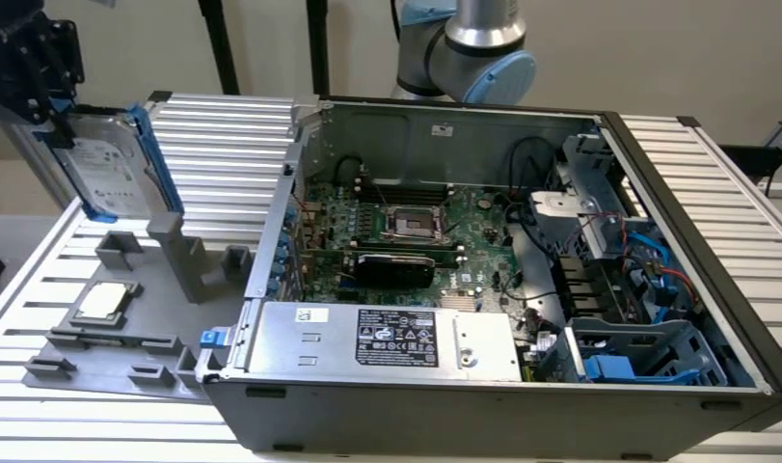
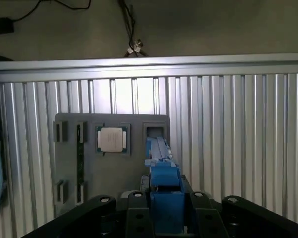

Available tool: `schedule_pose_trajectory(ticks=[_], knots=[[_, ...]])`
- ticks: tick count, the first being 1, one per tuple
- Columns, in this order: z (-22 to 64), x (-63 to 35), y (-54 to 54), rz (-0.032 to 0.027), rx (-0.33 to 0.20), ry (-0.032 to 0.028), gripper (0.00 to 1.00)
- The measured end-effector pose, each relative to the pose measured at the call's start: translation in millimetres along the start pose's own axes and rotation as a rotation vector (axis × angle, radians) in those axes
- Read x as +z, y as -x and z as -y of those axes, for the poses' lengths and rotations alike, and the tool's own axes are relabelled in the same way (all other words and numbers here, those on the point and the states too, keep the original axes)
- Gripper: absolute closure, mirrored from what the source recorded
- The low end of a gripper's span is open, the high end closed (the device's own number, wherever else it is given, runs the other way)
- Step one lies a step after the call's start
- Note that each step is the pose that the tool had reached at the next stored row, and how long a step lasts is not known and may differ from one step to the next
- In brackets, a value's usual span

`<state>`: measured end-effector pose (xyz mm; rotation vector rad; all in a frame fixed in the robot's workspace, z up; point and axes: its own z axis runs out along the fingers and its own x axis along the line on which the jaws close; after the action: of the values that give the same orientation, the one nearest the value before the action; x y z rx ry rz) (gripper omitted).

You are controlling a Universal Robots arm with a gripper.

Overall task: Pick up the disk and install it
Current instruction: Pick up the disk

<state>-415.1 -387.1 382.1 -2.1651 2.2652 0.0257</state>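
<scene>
Tool (image 1: 59, 125) grips the disk (image 1: 110, 166) by its top edge, disk hanging below. Carry it steady, clear of the holder (image 1: 140, 320) beneath and the case (image 1: 494, 415) beside.

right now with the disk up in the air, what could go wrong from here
1. The gripper clamps the disk by its upper end only, and it hangs tilted, so it might slip or swing.
2. Its lower corner appears close above the grey fixture's upright post; a low sideways move could clip it.
3. Loose blue cables lie beside the case's drive bay and could snag.
</scene>
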Motion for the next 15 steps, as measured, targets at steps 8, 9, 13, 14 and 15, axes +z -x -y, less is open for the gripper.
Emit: schedule_pose_trajectory(ticks=[8,9,13,14,15], knots=[[23.0,-33.5,0.7,0.0199,-0.014,0.0012,0.67],[26.6,-37.4,0.7,0.0227,-0.015,0.0013,0.67],[42.4,-53.6,0.1,0.0318,-0.017,0.0017,0.67],[46.6,-57.7,-0.1,0.0339,-0.018,0.0018,0.67],[51.2,-62.1,-0.4,0.0361,-0.018,0.0019,0.67]])
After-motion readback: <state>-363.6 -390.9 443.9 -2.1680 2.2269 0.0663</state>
